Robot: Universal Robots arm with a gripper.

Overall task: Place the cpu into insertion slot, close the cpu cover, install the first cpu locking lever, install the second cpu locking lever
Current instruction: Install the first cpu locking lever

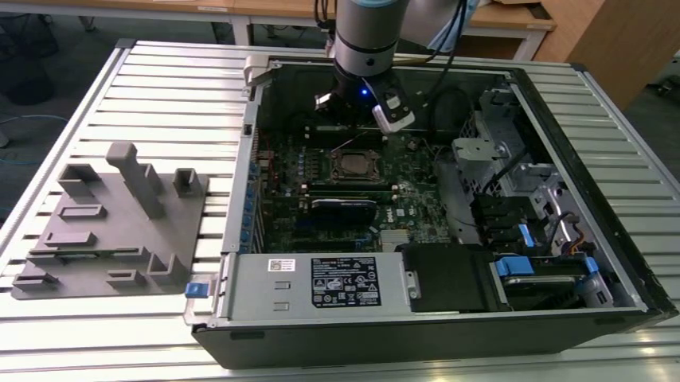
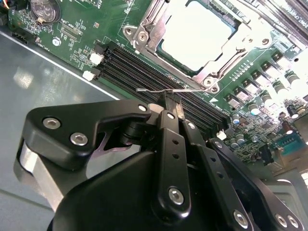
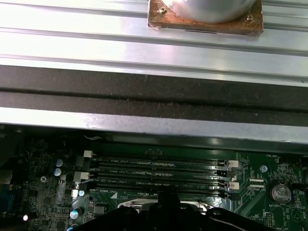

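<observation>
Jaws clench the locking lever (image 2: 149, 90) by its free end: thin, springy wire, likely slippery, beside the cpu cover (image 2: 152, 20).

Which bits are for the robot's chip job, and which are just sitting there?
For the job: cpu, cpu cover, locking lever, gripper.
Just sitting there: memory slots, coin battery, grey block rack, power supply box.

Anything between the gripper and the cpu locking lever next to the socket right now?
Nothing visible. In the second wrist view the shut gripper sits right at the thin wire locking lever, over the memory slots; whether it actually grips the wire is unclear.
</observation>
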